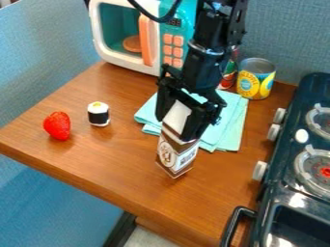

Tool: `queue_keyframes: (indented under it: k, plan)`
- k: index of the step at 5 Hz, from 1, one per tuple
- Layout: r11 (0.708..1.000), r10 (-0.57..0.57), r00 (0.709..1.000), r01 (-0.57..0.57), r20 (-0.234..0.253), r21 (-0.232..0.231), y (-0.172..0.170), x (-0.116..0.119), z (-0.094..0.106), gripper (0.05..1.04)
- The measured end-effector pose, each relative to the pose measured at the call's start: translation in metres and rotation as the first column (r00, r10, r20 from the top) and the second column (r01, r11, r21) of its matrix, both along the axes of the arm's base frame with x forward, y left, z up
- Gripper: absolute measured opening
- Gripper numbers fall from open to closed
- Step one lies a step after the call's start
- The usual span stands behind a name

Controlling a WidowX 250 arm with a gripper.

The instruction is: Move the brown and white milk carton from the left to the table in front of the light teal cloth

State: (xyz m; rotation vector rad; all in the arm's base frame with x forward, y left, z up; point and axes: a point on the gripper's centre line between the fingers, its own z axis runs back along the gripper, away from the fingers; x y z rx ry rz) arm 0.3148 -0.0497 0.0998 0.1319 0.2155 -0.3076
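The black gripper (175, 118) hangs down over the middle of the wooden counter, shut on a brown and white carton (176, 153). One finger is at each side of the carton's white upper part, which the gripper partly hides. The carton stands nearly upright, slightly tilted; whether its base touches the counter I cannot tell. Behind the carton and gripper lies a folded turquoise cloth (230, 126). Left of them are a sushi roll (99, 115) with a black band and a red strawberry (57, 126).
A toy microwave (115, 59) stands at the back left. A yellow-labelled can (255, 79) is at the back right, with a red and green can (228, 76) beside it. The dark stove (290, 181) runs along the right, its knobs facing the counter (119, 157).
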Motion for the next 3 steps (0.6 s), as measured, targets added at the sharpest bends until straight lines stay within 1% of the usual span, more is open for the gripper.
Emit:
queue_keyframes:
  k: [1, 2, 3]
  plan:
    - [0.999, 0.021, 0.999, -0.022, -0.028, -0.041, 0.0101, -0.0051, -0.0097, 0.842]
    - [0.996, 0.016, 0.999, -0.020, -0.043, -0.084, 0.0116, -0.0078, -0.0132, 0.842]
    - [0.993, 0.011, 0.999, -0.015, -0.037, -0.115, 0.0120, -0.0075, -0.0148, 0.884]
